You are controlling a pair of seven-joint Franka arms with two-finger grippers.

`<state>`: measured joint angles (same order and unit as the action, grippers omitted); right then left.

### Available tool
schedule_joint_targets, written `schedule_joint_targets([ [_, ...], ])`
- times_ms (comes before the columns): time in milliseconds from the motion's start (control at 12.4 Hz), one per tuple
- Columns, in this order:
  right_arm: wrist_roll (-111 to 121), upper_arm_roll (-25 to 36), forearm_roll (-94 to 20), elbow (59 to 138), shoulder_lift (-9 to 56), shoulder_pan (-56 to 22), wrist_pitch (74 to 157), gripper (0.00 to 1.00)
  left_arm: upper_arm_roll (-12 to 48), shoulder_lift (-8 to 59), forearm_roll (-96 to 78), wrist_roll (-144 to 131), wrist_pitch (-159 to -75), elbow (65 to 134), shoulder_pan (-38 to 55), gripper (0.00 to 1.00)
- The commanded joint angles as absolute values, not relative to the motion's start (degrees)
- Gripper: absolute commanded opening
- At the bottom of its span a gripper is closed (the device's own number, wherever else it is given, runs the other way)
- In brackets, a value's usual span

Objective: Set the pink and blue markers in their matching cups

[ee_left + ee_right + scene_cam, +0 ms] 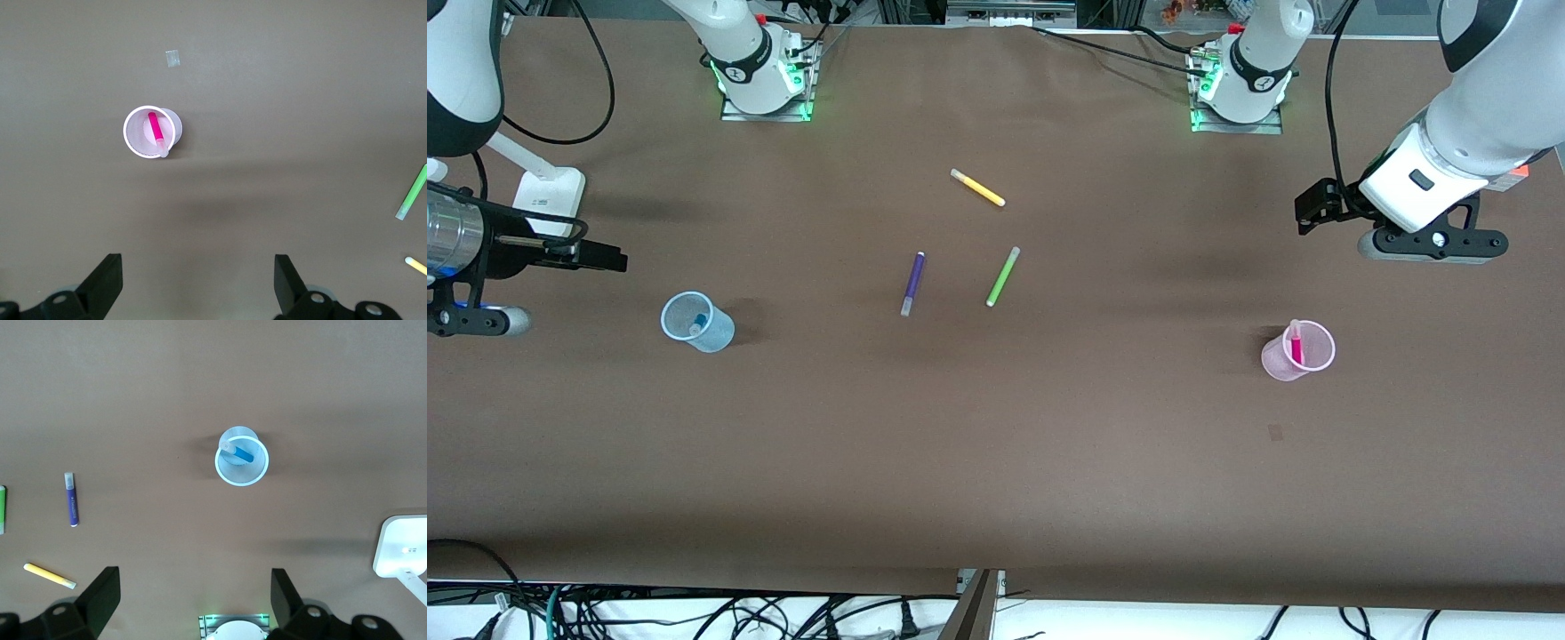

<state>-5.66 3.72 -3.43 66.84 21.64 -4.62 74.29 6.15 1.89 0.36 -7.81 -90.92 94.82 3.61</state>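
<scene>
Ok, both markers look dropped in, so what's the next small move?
Probably none beyond holding both arms up: the pink marker stands in the pink cup, the blue marker in the blue cup, and the left gripper and right gripper are open and empty.

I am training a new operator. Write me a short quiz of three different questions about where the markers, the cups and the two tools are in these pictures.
1. True or false: the pink marker stands inside the pink cup.
2. Which loose pen lies nearest to the front camera?
A. yellow pen
B. purple pen
C. green pen
3. Fill in: the blue marker is in the ___ cup.

Key
1. True. It leans on the rim.
2. B.
3. Blue. Both the left tool and the right tool are open, empty and raised above the table.
</scene>
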Motion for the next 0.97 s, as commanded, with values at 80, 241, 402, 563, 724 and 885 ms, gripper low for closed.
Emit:
schedule_joint_targets([
  [80, -3.17, 3.69, -1.94, 71.25, 14.35, -4.48, 78.19, 1.00, 5.71, 2.72, 0.00, -6.50, -90.18, 93.25, 3.78, 1.00],
  [241, -2.55, 3.17, 1.74, 70.84, 14.24, -4.48, 76.30, 1.00, 5.71, 2.72, 0.00, -6.50, -90.18, 93.16, 3.69, 1.00],
  [402, -2.99, 3.34, 1.49, 72.40, 11.36, -4.22, 76.90, 1.00, 5.80, 2.73, 0.00, -7.03, -90.18, 93.25, 3.87, 1.00],
  [563, -2.99, 3.25, 1.41, 83.43, 3.91, -3.96, 80.13, 1.00, 5.80, 2.81, 0.00, -6.94, -90.09, 93.34, 3.78, 1.00],
  [724, -2.99, 3.16, 1.49, 93.57, -2.09, -3.96, 83.66, 1.00, 5.89, 2.81, 0.00, -7.21, -90.00, 93.34, 3.87, 1.00],
  [885, -0.98, 2.90, 1.76, 93.34, -1.76, -3.87, 83.32, 1.00, 5.98, 2.81, 0.00, -7.12, -89.74, 93.34, 3.87, 1.00],
])
